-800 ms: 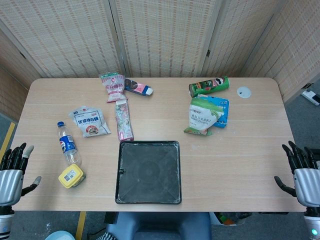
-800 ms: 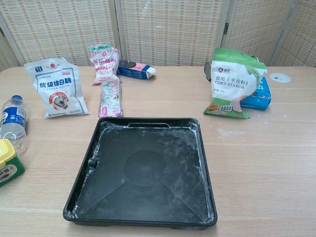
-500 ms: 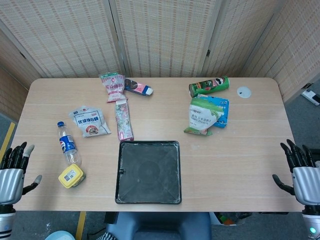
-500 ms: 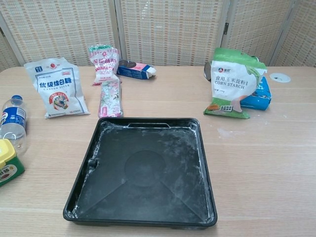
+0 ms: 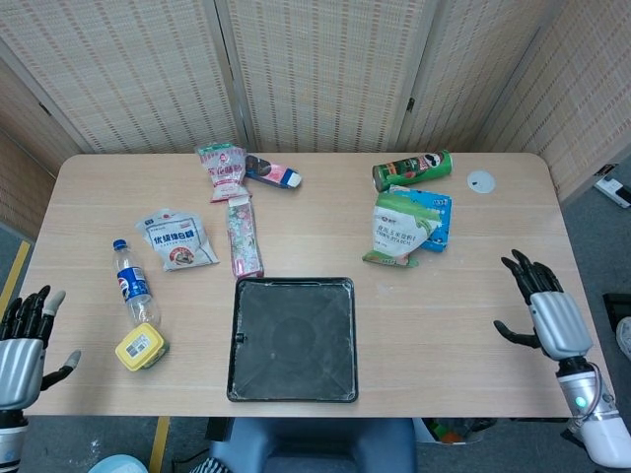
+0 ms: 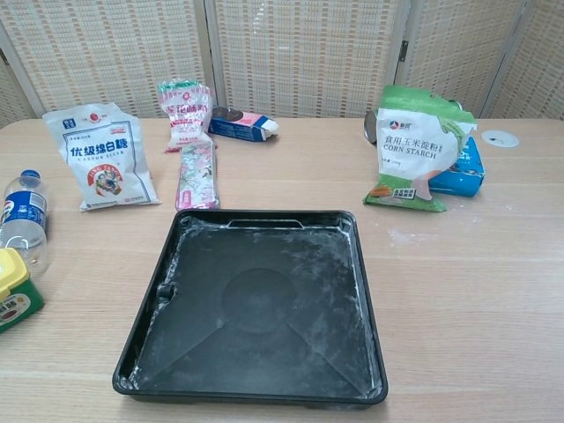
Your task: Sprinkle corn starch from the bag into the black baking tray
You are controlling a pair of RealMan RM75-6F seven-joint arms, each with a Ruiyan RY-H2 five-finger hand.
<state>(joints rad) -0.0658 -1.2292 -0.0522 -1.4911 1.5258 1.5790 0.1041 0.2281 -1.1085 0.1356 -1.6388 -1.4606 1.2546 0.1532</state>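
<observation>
The corn starch bag (image 5: 399, 229) (image 6: 411, 150), white and green, leans on a blue pack at the table's right rear. The black baking tray (image 5: 293, 339) (image 6: 256, 304) lies at the front centre, dusted with white powder. My right hand (image 5: 543, 313) hovers over the table's right edge, fingers spread, holding nothing, well to the right of the bag. My left hand (image 5: 22, 341) sits off the table's left front corner, fingers apart and empty. The chest view shows neither hand.
A green can (image 5: 411, 169) lies behind the starch bag, a white disc (image 5: 481, 180) to its right. Left side holds a sugar bag (image 5: 176, 238), water bottle (image 5: 134, 288), yellow box (image 5: 141, 347), pink packets (image 5: 222, 170) and a long floral packet (image 5: 244, 236).
My right hand has moved forward and inward from the table's right front corner over the tabletop. The left hand has barely moved. Objects have not moved.
</observation>
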